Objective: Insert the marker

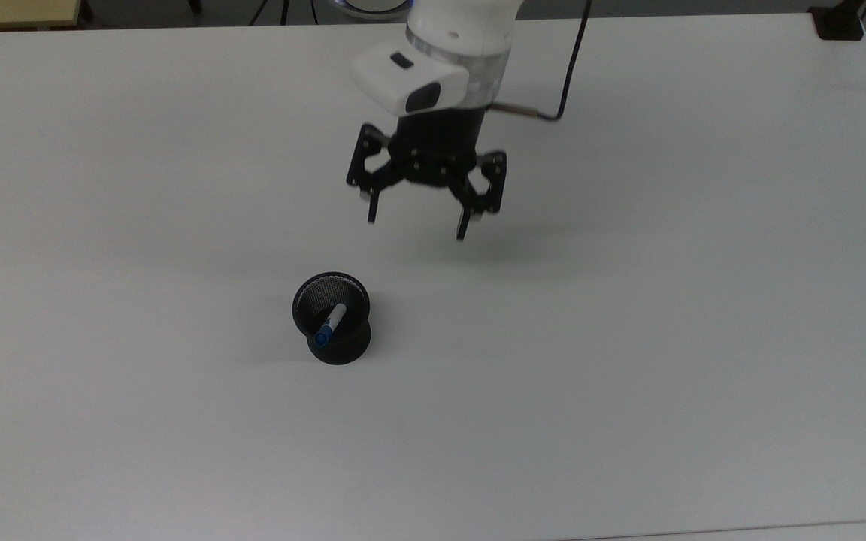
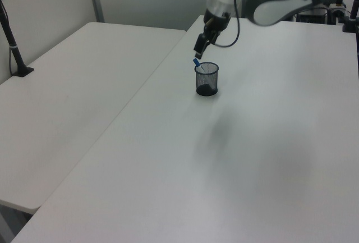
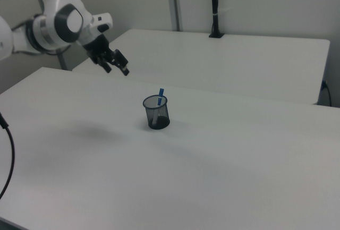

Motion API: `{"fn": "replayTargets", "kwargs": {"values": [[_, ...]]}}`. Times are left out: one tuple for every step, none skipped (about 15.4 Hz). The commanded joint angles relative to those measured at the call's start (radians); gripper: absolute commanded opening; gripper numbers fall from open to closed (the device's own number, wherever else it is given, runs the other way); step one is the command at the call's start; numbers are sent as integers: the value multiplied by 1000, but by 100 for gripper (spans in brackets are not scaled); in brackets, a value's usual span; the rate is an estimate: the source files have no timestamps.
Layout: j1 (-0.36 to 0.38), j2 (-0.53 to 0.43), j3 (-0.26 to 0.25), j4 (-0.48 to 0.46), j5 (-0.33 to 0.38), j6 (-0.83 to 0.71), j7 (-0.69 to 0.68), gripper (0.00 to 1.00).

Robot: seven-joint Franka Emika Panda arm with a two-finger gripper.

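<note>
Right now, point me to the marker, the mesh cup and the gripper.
marker (image 1: 330, 323): top view, on the white barrel leaning inside the cup.
mesh cup (image 3: 158, 118): right view, on its black mesh side wall.
gripper (image 1: 416, 223): top view, midway between its open fingertips, above the table.

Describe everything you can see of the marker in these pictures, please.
The marker is slim, with a white barrel and a blue cap end on top. It stands tilted inside the black mesh cup, leaning on the rim, its blue end sticking out above the rim. Its lower end is hidden in the cup. Only the cup touches it; the open pincer hangs apart from it, above the table.
</note>
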Motion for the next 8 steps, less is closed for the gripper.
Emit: {"fn": "replayTargets", "kwargs": {"values": [[-5,-111,-4,-33,104,-200,-161,100],[-12,-134,-4,-36,112,-250,-196,100],[-16,-151,-2,-36,133,-293,-241,100],[-28,-172,-4,-38,173,-329,-284,100],[-57,-194,-2,-42,202,-358,-316,100],[-84,-215,10,-45,216,-393,-337,100],[-116,-232,34,-51,217,-430,-353,100],[-159,-249,68,-58,217,-461,-356,100]]}}
